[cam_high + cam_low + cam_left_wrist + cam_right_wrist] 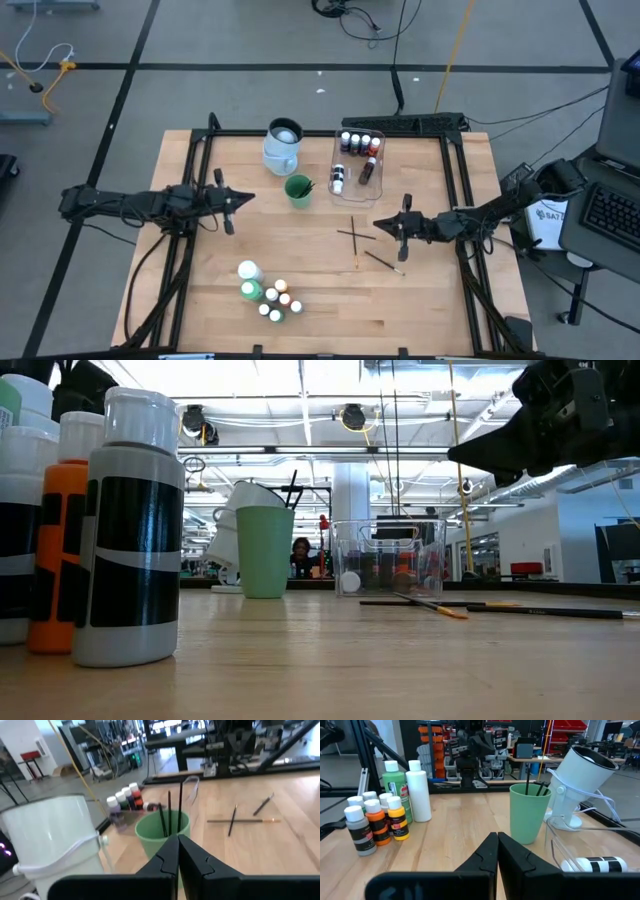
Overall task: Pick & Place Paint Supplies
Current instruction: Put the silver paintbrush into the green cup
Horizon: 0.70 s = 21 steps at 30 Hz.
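Sorting looks partly done, judging by the layout: some small bottles and brushes are already stowed, others still lie loose, and neither arm has anything in hand. The bench (200, 300) is pale, smooth wood in a black frame. At its left edge hangs the left gripper (229, 212), at its right edge the right gripper (402, 235) — both with jaws pressed fully together on nothing, clear of the wood. Toward the far edge stands a pale-blue jug (282, 146), rounded and glossy, with a clear, thin-walled plastic tub (358, 158) just beside it, holding a row of little bottles (358, 142) and two lying on their sides. A matte green cup (298, 189) in front of the jug holds a couple of dark brush handles. Near the front edge cluster the large white bottle (248, 270) and large green bottle (250, 291), plain cylinders, with a handful of small capped bottles (280, 299) touching one another. Smallest are the loose brushes (357, 235) — thin dark sticks, two crossed, one apart — just beside the right gripper. That gripper is nearest them, so the likely next move is to open its jaws, drop low and pinch a very slim handle flat on the wood.
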Each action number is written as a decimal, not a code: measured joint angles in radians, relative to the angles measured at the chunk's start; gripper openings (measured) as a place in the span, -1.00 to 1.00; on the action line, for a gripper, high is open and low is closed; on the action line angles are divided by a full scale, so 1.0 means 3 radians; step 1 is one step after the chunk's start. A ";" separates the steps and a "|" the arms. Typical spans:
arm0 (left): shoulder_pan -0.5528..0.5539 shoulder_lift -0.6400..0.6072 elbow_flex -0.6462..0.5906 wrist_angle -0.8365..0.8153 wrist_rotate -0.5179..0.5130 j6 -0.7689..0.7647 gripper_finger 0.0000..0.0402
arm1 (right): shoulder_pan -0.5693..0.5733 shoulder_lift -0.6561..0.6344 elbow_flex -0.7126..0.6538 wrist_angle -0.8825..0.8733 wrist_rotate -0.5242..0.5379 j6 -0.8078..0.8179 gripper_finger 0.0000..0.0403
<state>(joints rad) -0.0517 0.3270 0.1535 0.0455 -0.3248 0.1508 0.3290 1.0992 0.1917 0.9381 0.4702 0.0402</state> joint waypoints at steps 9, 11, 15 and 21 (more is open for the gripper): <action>0.0000 -0.0001 0.0000 0.0020 -0.0159 0.0200 -0.96 | 0.0000 0.0000 0.0000 -0.0027 0.0001 -0.0009 -0.98; 0.0000 -0.0001 0.0000 0.0075 -0.0159 0.0187 -0.96 | 0.0000 0.0000 0.0000 -0.0024 0.0000 -0.0010 -0.98; 0.0000 -0.0001 0.0000 0.0118 -0.0145 0.0171 -0.96 | 0.0000 0.0000 0.0000 -0.0025 0.0005 -0.0010 -0.98; 0.0000 -0.0001 -0.0001 0.0208 -0.0144 0.0181 -0.96 | 0.0000 0.0001 0.0000 -0.0026 0.0004 -0.0036 -0.98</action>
<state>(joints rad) -0.0517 0.3269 0.1532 0.1078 -0.3679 0.2051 0.3290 1.0996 0.1917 0.9302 0.4713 0.0295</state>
